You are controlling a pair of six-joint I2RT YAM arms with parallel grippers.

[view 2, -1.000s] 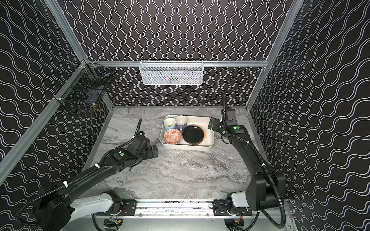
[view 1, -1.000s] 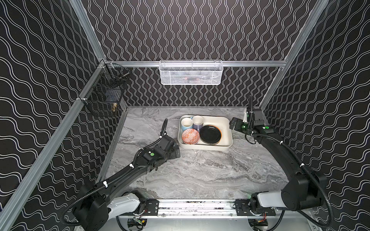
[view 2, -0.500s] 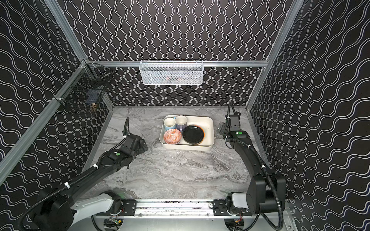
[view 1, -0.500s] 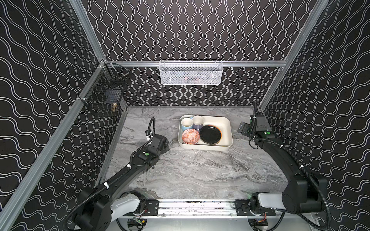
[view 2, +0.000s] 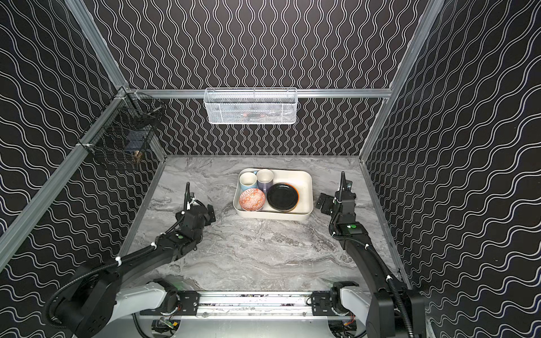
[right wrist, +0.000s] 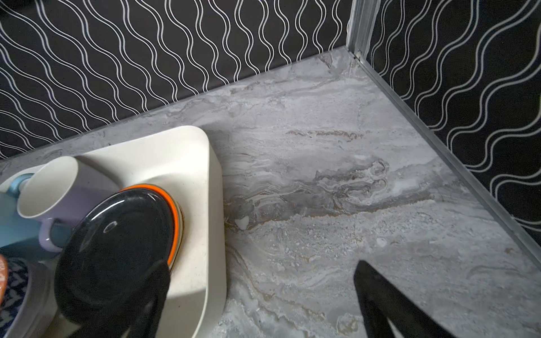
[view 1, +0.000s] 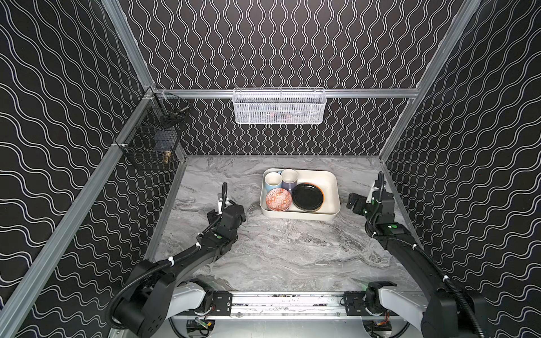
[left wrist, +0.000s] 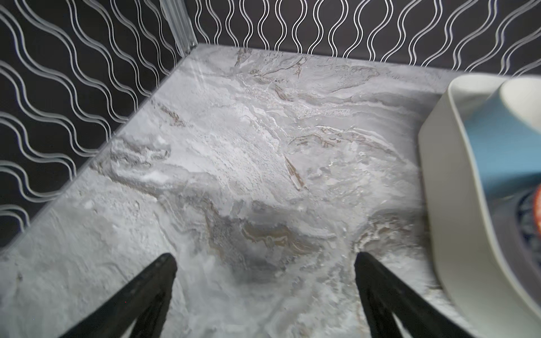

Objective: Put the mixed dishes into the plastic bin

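Grey marble table (view 1: pixel 278 257) holds the plastic bin (view 1: pixel 298 215) mid-frame in both top views. The mixed dishes (view 1: pixel 308 197) sit packed inside. Left gripper (left wrist: pixel 263 257) and right gripper (right wrist: pixel 262 264) wait beside it, spread wide and empty, so the job looks done.

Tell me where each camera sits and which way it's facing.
Top views: high above the front rail, looking down and back at the table and plastic bin; left arm and right arm show.
Left wrist: on its arm, facing the back-left corner; the left gripper, open, shows.
Right wrist: on its arm, facing the back-right corner past the black plate; the right gripper, open, shows.
Shared: both wrist views catch the bin.
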